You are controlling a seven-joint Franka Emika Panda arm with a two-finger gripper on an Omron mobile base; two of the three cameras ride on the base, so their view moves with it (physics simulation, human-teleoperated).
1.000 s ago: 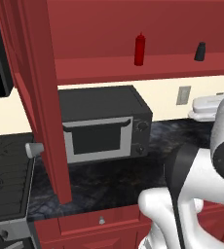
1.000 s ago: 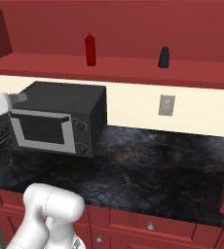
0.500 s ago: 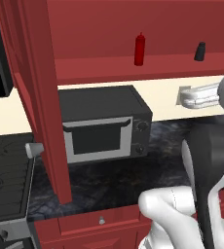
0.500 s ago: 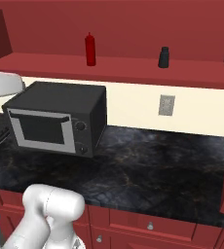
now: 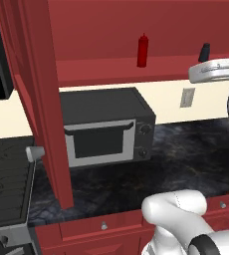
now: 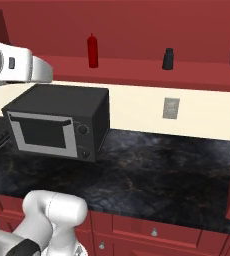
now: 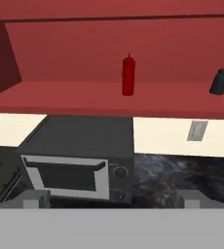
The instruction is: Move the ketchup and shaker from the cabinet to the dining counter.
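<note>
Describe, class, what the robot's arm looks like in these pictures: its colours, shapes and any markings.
The arm is glossy white, built of rounded, tube-like segments, with dark bands at the joints. One upper segment carries a small dark rectangular mark.

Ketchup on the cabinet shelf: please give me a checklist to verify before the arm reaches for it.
1. Ketchup upright on the cabinet shelf: ok.
2. Shaker standing apart from the ketchup: ok.
3. Cabinet door swung open, shelf reachable: ok.
4. Gripper open and holding nothing: ok.
5. Hand view pointed toward the ketchup: ok.
6. Microwave below the shelf, out of a straight approach: cannot tell.
</note>
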